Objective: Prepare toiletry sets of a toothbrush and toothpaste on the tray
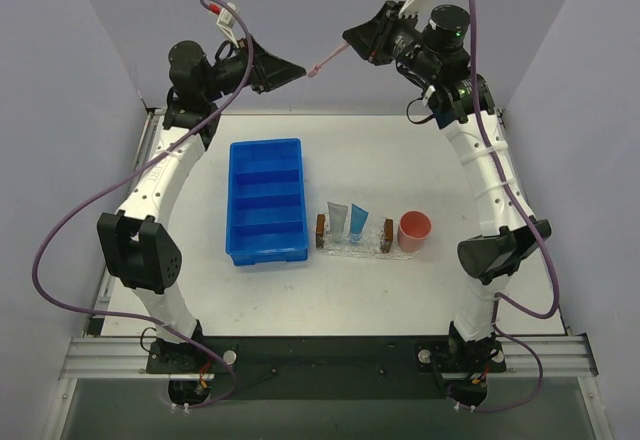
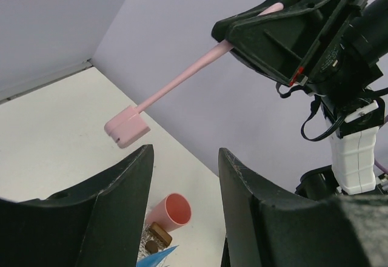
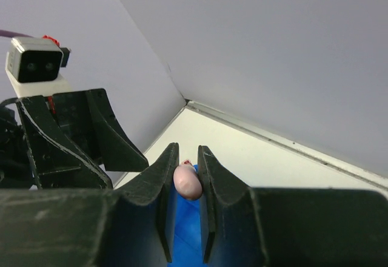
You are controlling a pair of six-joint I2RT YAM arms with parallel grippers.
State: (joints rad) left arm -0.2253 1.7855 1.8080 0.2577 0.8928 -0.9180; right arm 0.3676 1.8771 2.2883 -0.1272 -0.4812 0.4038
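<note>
**Operator:** Which step was in hand?

**Technician:** A mid-air handover, by my reading. The left fingers (image 2: 115,212) stood roughly half open and gripped nothing. The head of the toothbrush (image 2: 182,79) hung just beyond their tips, not yet between them. Further right, the right fingers (image 3: 209,206) were clamped on the handle end, so the toothbrush was held high above the far part of the desk (image 1: 400,160), well clear of the tray (image 1: 355,248).

**Operator:** What did the next move call for?

**Technician:** Probably this:
1. Bring the left fingers forward until they straddle the shaft near the head.
2. Close them before the right fingers release.

The shaft is thin, so a poorly centred grip could let it pivot or drop.

**Operator:** State the containers and their contents, left to right.

**Technician:**
- The blue bin (image 1: 233,200) sat left of centre. No item showed in its compartments from the top view.
- The tray was just right of it, a brown block (image 1: 321,228) at each short end. Inside lay a grey-blue tube (image 1: 338,220) and a blue tube (image 1: 358,222) of toothpaste, side by side. No toothbrush was in it, so the set looked incomplete.
- The pink cup (image 1: 414,230) stood just beside the tray's right end. I could not tell what it held.
</note>
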